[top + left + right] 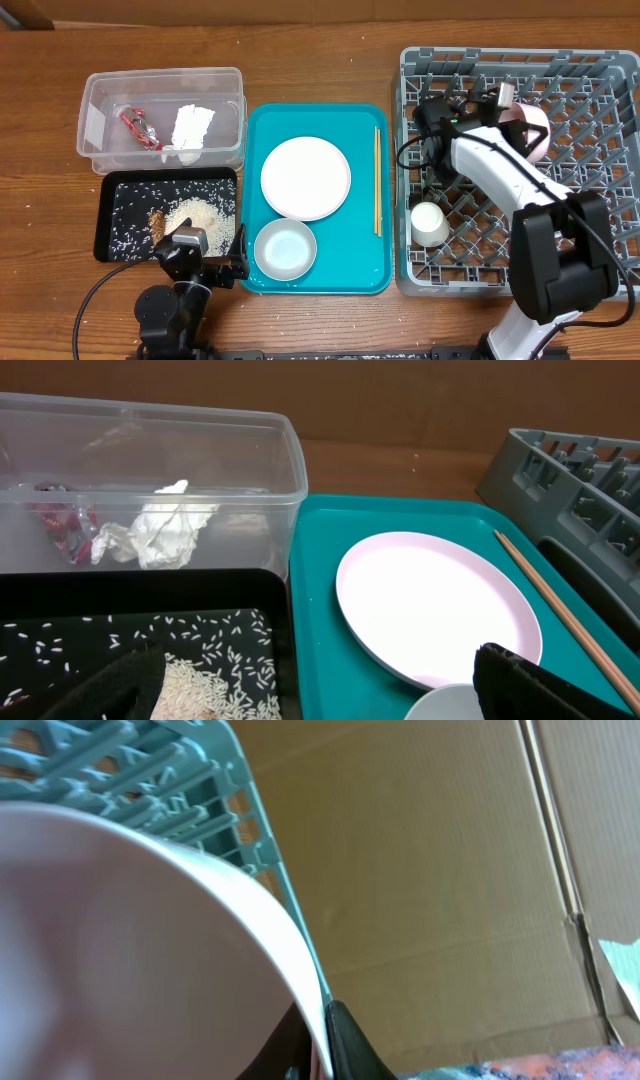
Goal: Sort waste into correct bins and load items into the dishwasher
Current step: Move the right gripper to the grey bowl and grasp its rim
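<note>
One pink bowl (pixel 527 128), tipped on edge with its opening turned sideways rather than up, was pinched at the rim by the closed jaws of the right gripper (pixel 320 1038) over the far part of the dish rack (pixel 610 60), which already held the cup (pixel 430 222). Sorting looked complete: tissue (pixel 190 125) and wrapper (pixel 138 125) lay in the clear tub (pixel 100 90), and rice (pixel 200 215) and brown scrap (pixel 157 222) in the black tray (pixel 115 185). On the teal tray (pixel 370 270) the plate (pixel 306 177), second bowl (pixel 284 248) and chopsticks (pixel 377 180), long axis near-to-far, awaited loading, while the left gripper (pixel 200 258) held its jaws apart and empty.
</note>
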{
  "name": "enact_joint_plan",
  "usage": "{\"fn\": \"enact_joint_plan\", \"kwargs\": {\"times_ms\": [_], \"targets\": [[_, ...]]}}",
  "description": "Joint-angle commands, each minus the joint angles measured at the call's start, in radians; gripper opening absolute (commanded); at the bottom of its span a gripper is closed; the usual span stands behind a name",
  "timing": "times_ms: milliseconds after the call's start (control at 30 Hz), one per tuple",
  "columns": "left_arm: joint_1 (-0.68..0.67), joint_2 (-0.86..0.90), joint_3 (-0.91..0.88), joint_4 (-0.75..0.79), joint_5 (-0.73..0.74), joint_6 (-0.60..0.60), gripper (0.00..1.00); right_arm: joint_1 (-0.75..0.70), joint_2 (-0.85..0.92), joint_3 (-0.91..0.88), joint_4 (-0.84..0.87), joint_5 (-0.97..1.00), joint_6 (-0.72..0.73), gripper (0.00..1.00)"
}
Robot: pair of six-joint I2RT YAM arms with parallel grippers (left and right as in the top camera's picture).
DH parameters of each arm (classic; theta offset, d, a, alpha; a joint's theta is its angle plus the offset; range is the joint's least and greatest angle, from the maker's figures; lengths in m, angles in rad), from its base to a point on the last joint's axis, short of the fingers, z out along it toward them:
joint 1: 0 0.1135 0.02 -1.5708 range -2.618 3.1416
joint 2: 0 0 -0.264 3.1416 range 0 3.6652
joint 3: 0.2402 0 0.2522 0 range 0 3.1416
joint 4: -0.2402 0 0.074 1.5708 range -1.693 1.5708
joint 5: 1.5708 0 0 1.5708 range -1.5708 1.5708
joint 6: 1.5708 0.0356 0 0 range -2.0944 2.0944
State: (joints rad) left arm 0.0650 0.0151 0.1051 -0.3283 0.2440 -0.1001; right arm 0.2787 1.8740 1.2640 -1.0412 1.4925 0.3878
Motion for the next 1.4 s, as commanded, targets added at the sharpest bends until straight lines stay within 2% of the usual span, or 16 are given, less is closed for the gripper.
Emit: {"fn": "enact_joint_plan", "kwargs": {"times_ms": [0, 133, 167, 233, 267, 367, 500, 733, 867, 933, 1200, 1367], "targets": [[-0.007, -0.011, -0.005, 0.004, 0.008, 0.018, 1.0, 0.056, 0.01, -0.045, 0.008, -0.035, 0.001, 0.12], [-0.007, -0.011, -0.005, 0.004, 0.008, 0.018, 1.0, 0.107, 0.01, -0.087, 0.01, -0.039, 0.001, 0.21], [-0.007, -0.011, -0.005, 0.004, 0.008, 0.019, 1.0, 0.116, 0.01, -0.089, 0.003, -0.04, 0.002, 0.31], [-0.007, -0.011, -0.005, 0.004, 0.008, 0.019, 1.0, 0.128, 0.01, -0.088, -0.003, -0.039, 0.006, 0.59], [-0.007, -0.011, -0.005, 0.004, 0.008, 0.018, 1.0, 0.133, 0.008, -0.082, -0.003, -0.039, 0.016, 0.65], [-0.007, -0.011, -0.005, 0.004, 0.008, 0.019, 1.0, 0.148, -0.009, -0.034, -0.055, -0.091, 0.095, 0.69], [-0.007, -0.011, -0.005, 0.004, 0.008, 0.019, 1.0, 0.17, -0.062, 0.091, -0.157, -0.356, 0.156, 0.69], [-0.007, -0.011, -0.005, 0.004, 0.008, 0.019, 1.0, 0.199, -0.152, 0.335, -0.249, -1.058, 0.122, 0.7], [-0.007, -0.011, -0.005, 0.004, 0.008, 0.018, 1.0, 0.2, -0.176, 0.353, -0.189, -1.605, -0.017, 0.67], [-0.007, -0.011, -0.005, 0.004, 0.008, 0.019, 1.0, 0.208, -0.173, 0.343, -0.168, -1.767, -0.046, 0.65], [-0.007, -0.011, -0.005, 0.004, 0.008, 0.018, 1.0, 0.348, -0.171, 0.246, -0.093, -1.8, -0.045, 0.65], [-0.007, -0.011, -0.005, 0.004, 0.008, 0.019, 1.0, 0.46, -0.162, 0.141, -0.016, -1.628, -0.047, 0.65]]}}
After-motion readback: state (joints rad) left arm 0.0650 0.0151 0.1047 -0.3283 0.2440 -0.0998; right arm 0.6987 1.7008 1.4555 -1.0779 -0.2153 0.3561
